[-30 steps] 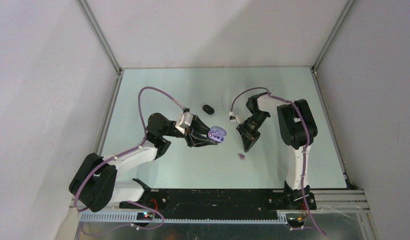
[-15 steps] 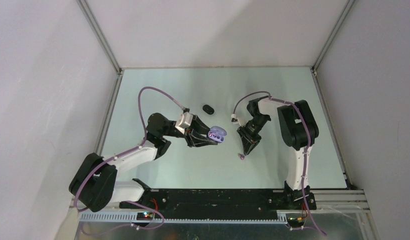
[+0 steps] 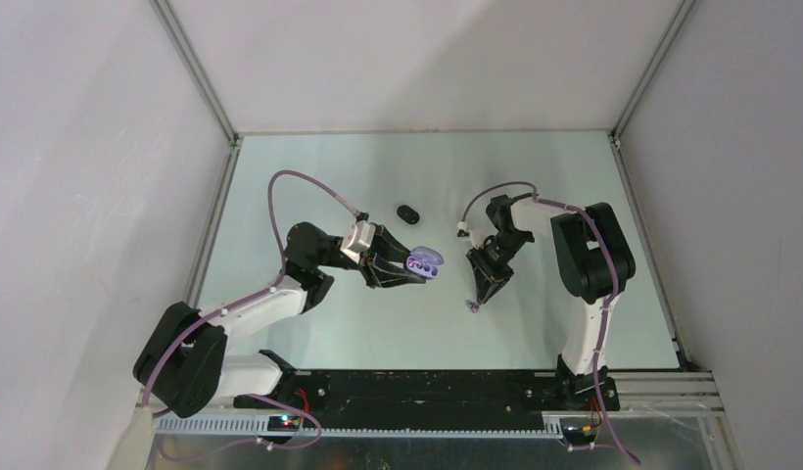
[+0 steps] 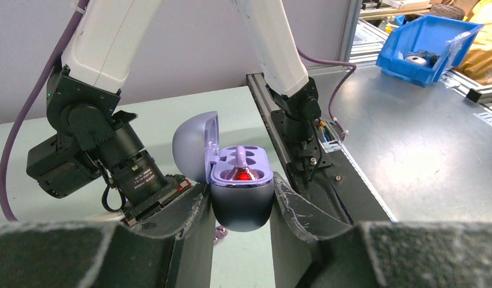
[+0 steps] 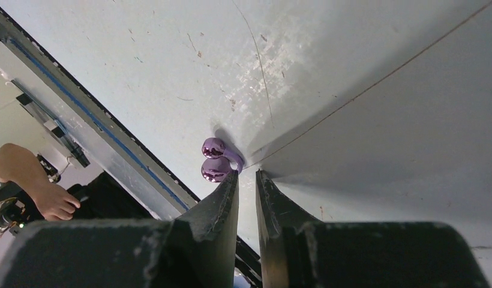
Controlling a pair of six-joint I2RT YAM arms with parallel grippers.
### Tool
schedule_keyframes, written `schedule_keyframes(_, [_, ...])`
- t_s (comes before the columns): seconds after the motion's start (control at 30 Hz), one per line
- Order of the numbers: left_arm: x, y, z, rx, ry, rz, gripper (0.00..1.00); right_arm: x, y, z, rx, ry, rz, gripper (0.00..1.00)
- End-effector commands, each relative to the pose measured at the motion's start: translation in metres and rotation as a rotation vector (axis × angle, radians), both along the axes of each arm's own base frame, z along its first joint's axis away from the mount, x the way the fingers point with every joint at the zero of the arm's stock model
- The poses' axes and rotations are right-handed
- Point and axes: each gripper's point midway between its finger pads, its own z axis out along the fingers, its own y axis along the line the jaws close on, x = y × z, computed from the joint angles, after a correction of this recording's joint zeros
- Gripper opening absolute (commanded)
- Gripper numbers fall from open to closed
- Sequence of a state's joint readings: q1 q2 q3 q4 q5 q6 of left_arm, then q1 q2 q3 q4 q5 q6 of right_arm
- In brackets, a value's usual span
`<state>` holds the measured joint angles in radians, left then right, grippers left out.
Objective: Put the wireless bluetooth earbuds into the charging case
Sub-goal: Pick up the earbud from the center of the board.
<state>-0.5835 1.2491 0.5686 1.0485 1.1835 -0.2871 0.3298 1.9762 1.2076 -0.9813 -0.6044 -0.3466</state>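
One purple earbud (image 5: 215,161) flat at right gripper (image 5: 246,174) tips — whether gripped, unclear; left gripper (image 4: 240,189) clamps upright, lid-open charging case (image 4: 242,207).

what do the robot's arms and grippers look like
The left arm and right arm have white links with chunky black joint housings. A purple cable loops along each. The left gripper and right gripper have two black wedge-shaped fingers with rough, scuffed faces.
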Motion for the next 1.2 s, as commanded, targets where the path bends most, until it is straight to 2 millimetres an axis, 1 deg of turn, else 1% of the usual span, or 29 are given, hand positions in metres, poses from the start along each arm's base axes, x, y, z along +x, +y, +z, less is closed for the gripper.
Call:
schedule_keyframes(0.0, [-0.005, 0.001, 0.018, -0.047, -0.088, -0.017, 0.04, 0.000, 0.007, 0.002, 0.026, 0.008, -0.018, 0.22])
schedule_keyframes(0.23, [-0.005, 0.000, 0.018, -0.046, -0.088, -0.018, 0.04, -0.005, 0.009, 0.001, 0.033, 0.035, -0.011, 0.24])
schedule_keyframes(0.5, [-0.006, 0.001, 0.019, -0.047, -0.090, -0.019, 0.04, -0.013, 0.006, -0.004, 0.006, 0.058, 0.003, 0.25])
schedule_keyframes(0.73, [-0.007, 0.001, 0.021, -0.051, -0.097, -0.021, 0.04, -0.019, 0.006, -0.004, 0.001, 0.067, 0.013, 0.27])
schedule_keyframes(0.87, [-0.007, 0.001, 0.020, -0.051, -0.097, -0.021, 0.04, -0.019, 0.010, -0.005, 0.013, 0.067, 0.007, 0.28])
schedule_keyframes(1.03, [-0.007, 0.002, 0.020, -0.051, -0.097, -0.020, 0.04, -0.018, 0.018, 0.001, 0.059, 0.084, -0.002, 0.28])
schedule_keyframes(1.17, [-0.007, 0.001, 0.019, -0.049, -0.094, -0.021, 0.04, -0.017, 0.025, 0.006, 0.106, 0.111, -0.011, 0.25])
